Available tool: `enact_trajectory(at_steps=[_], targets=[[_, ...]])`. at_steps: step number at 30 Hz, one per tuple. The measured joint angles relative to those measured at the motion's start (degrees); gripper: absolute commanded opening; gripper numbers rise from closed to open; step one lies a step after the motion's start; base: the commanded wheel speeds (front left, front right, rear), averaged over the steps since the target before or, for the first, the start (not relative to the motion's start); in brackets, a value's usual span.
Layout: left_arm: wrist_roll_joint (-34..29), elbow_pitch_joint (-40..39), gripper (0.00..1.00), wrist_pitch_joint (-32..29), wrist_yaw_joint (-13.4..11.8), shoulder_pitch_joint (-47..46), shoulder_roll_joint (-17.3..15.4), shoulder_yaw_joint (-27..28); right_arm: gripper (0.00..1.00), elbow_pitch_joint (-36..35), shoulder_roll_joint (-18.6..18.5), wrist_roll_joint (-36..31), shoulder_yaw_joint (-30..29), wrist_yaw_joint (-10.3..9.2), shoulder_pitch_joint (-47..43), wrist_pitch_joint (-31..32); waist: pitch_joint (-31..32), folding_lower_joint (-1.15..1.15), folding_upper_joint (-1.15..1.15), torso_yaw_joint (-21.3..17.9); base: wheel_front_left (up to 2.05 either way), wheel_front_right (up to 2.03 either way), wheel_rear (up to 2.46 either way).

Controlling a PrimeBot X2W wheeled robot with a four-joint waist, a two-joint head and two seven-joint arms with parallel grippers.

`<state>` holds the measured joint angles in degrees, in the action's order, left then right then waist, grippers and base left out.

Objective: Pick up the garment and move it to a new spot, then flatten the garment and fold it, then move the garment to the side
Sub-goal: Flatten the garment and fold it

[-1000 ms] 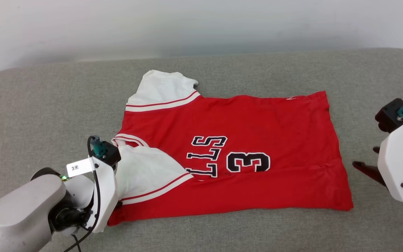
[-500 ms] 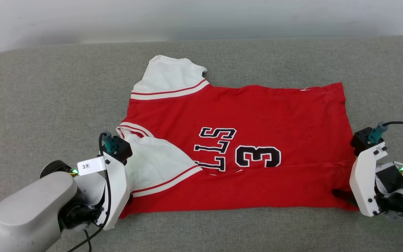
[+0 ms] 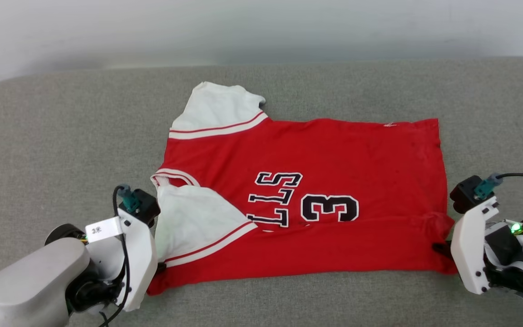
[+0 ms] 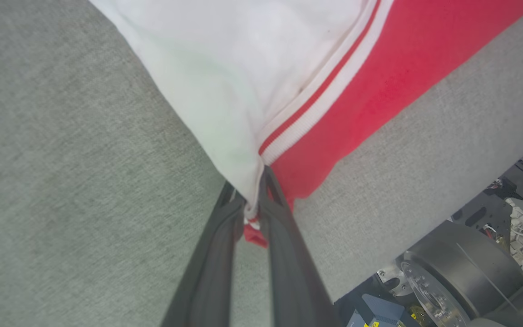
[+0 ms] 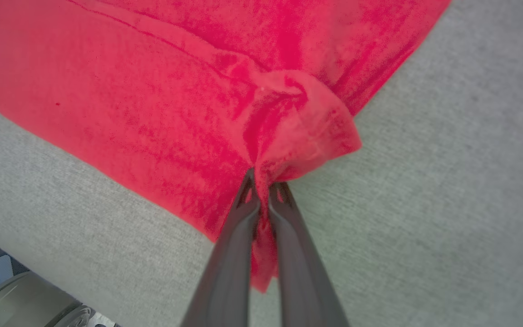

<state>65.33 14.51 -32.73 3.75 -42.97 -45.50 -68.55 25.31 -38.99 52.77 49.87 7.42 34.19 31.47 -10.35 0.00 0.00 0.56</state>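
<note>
The jersey (image 3: pixel 334 181) lies lengthwise left to right; left jaws clamp its near sleeve corner, right jaws its near hem corner.

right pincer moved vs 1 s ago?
Yes. The right pincer came leftward in the head view, from over the bare cushion beside the garment onto its near right corner, now shut on it.

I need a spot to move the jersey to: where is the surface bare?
Bare cushion lies left of the garment, in a strip between it and the wall, and right of its hem. Crowded: the near edge, where the left gripper and right gripper each pinch a corner.
</note>
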Motion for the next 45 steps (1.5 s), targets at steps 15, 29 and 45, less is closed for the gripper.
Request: enact_trajectory(at_steps=[15,29,45], targets=[[1.40,-7.48,0.00,3.31,-1.46,8.83,-4.64,-1.48,0.00,-14.18,-13.18,4.49,-0.40,0.11,-9.31,-2.71,4.96,0.00,0.00,-0.64,0.00,0.00,0.00],[1.01,-4.91,1.00,7.77,-3.04,10.42,-4.01,0.02,1.00,-5.88,-5.73,0.35,-4.37,0.10,-13.34,-10.95,4.99,0.00,0.00,-0.59,0.00,0.00,0.00],[-3.57,-5.65,1.00,13.91,-8.79,-4.11,-8.14,10.58,1.00,-12.11,9.77,-26.63,-36.62,0.08,-20.53,-41.87,4.27,0.00,0.00,-2.79,0.00,0.00,0.00]])
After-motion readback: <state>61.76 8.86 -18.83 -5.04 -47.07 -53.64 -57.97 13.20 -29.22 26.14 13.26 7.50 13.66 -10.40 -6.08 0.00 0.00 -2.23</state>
